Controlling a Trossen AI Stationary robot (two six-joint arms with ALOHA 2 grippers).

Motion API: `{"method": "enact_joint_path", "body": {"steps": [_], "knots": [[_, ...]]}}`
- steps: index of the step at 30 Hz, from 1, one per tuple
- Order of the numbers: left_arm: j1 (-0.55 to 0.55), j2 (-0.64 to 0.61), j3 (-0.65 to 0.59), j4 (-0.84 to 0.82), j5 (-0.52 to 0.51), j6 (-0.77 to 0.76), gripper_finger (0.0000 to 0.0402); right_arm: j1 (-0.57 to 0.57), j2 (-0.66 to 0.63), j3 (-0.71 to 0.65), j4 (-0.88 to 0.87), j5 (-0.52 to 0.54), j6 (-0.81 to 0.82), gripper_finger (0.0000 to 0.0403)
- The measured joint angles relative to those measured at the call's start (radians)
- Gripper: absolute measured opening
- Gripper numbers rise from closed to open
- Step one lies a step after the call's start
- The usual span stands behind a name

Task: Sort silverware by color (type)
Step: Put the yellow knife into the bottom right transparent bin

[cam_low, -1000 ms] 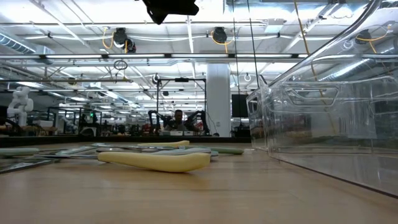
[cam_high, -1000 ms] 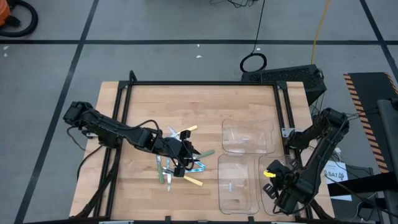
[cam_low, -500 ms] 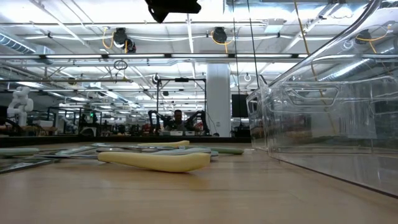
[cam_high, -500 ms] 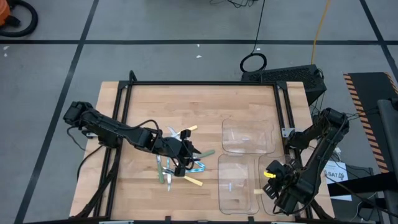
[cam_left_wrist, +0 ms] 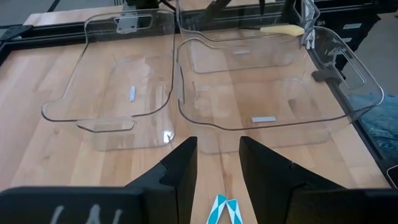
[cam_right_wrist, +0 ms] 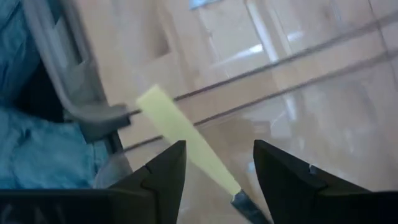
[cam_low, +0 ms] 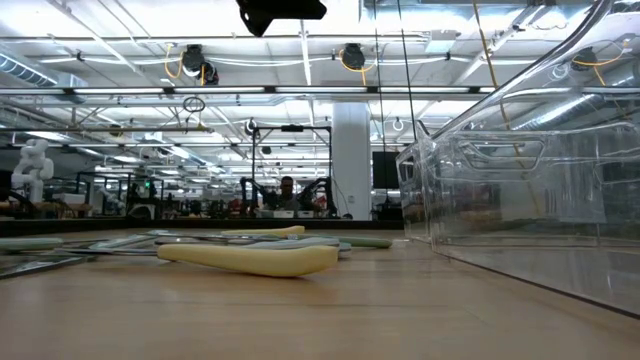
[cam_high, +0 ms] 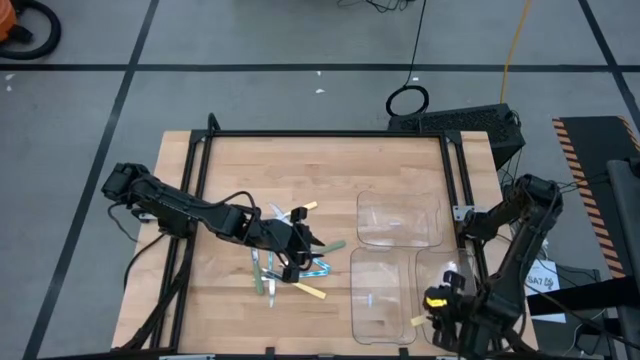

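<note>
On the wooden table (cam_high: pixel 230 160), a loose heap of silverware (cam_high: pixel 290 262) lies left of centre: roughly eight slim utensils with silver metal ends and pastel handles, among them two yellow, a couple of pale green and some light blue, though the overlap hides the exact count. The left gripper (cam_high: pixel 296 256) hangs right over this heap; its two dark fingers (cam_left_wrist: pixel 180 163) stand partly apart with bare table between them, and the tips of a light blue piece (cam_left_wrist: pixel 222 208) show just under the gap, so the jaws are parted and nothing is seen clamped. To the right sit three clear plastic trays (cam_high: pixel 400 218), two side by side nearest the front edge and one behind them. One more yellow-handled utensil (cam_high: pixel 420 320) lies tilted at the rim of the rightmost tray. The right gripper (cam_high: pixel 445 305) is over that tray at the table's front right corner; its fingers (cam_right_wrist: pixel 163 171) are about half open and the yellow handle (cam_right_wrist: pixel 186 140) lies loose between them, released rather than gripped.
</note>
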Motion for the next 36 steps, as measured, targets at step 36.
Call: {"method": "enact_joint_path", "body": {"steps": [36], "knots": [[0.001,0.000,0.000,0.012,-0.001,0.008,0.0129,0.003,0.117,0.000,0.155,0.123,-0.361,0.0172]]}}
